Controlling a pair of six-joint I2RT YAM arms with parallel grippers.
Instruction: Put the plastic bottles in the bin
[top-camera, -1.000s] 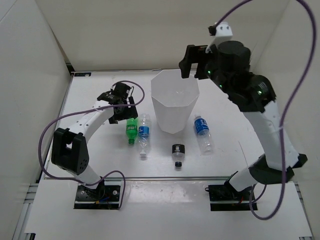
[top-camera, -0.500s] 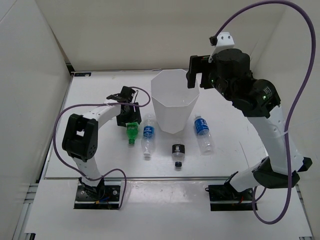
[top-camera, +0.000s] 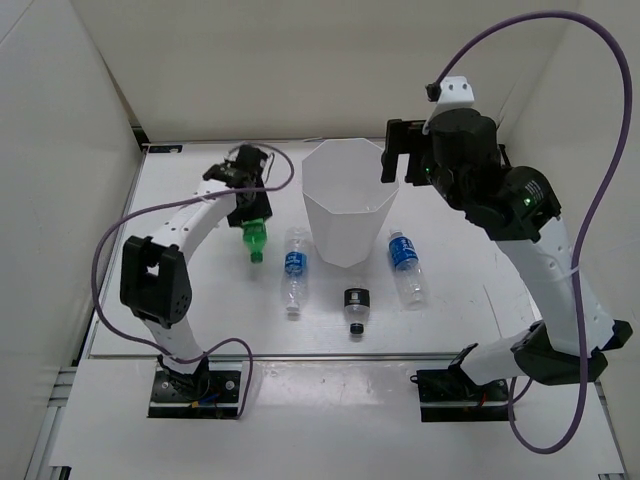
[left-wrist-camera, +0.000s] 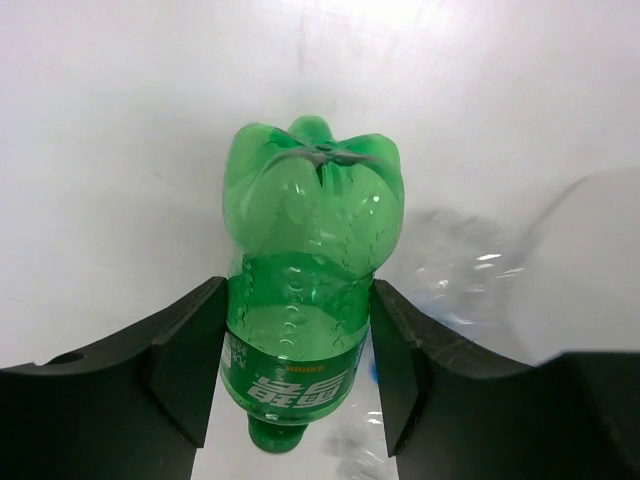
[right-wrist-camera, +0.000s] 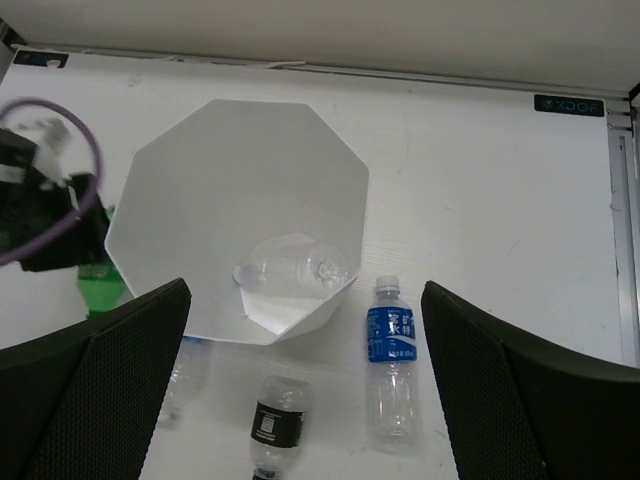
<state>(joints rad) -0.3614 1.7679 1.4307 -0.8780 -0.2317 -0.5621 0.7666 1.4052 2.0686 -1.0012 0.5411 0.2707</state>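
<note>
My left gripper (top-camera: 249, 208) (left-wrist-camera: 297, 365) is shut on a green plastic bottle (top-camera: 255, 238) (left-wrist-camera: 303, 270), both black fingers (left-wrist-camera: 185, 360) pressed against its labelled middle, left of the bin. The white faceted bin (top-camera: 350, 215) (right-wrist-camera: 190, 190) stands mid-table, and a plain clear bottle (right-wrist-camera: 295, 268) lies in its bottom. On the table lie a blue-labelled bottle (top-camera: 291, 270) left of the bin, another blue-labelled bottle (top-camera: 405, 263) (right-wrist-camera: 392, 355) to its right, and a short black-labelled bottle (top-camera: 355, 303) (right-wrist-camera: 276, 425) in front. High over the bin's right rim, my right gripper (top-camera: 396, 160) (right-wrist-camera: 305, 330) is open and holds nothing.
White walls close in the table on the left, back and right. The left arm's purple cable (top-camera: 110, 245) loops over the table's left side, and the right arm's cable (top-camera: 590, 200) arcs high on the right.
My left gripper has closed on the green bottle and drawn it back and left, away from the blue-labelled bottle. The right gripper has drifted right above the bin, still open.
</note>
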